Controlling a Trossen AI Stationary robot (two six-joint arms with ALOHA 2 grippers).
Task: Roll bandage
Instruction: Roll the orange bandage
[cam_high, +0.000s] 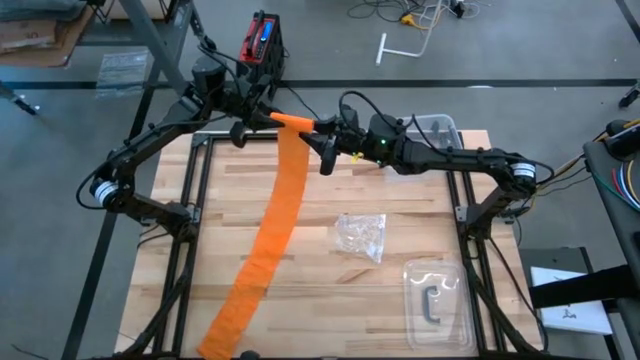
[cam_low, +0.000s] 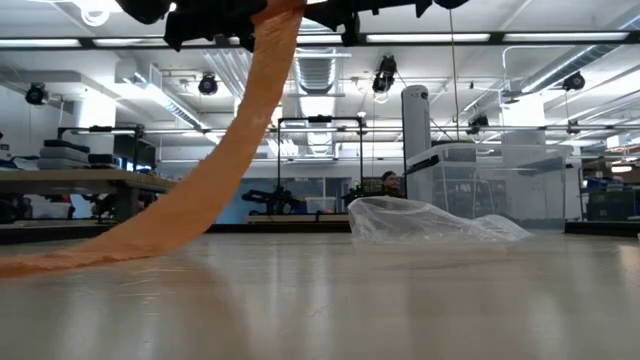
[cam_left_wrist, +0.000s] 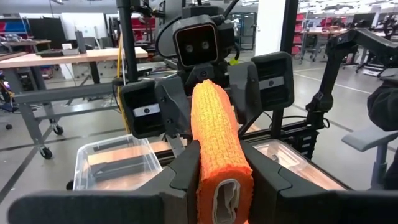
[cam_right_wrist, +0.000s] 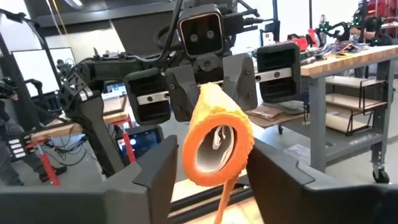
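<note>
The orange bandage is partly wound into a roll (cam_high: 292, 121) held high over the table's far side. Its loose strip (cam_high: 278, 215) hangs down from the roll, and the tail (cam_high: 232, 312) lies on the table toward the near left edge. My left gripper (cam_high: 264, 118) comes in level from the left and is shut on the roll. My right gripper (cam_high: 320, 130) faces it from the right, open. Its fingers (cam_right_wrist: 158, 168) stand on either side of the roll's round open end (cam_right_wrist: 217, 146). My left gripper pinches one end of the roll (cam_left_wrist: 225, 196) between its two fingers, and that end is squashed flat. The fingers are level and lie along the roll, which sticks out level beyond them, clear of the table. My right gripper's fingers flank the roll's other end; I cannot tell whether they touch it.
A crumpled clear plastic wrapper (cam_high: 362, 236) lies right of the strip at mid-table. A clear plastic tray (cam_high: 436, 300) holding a dark clip sits near the right front corner. A clear bin (cam_high: 440, 126) stands at the far right, behind my right arm.
</note>
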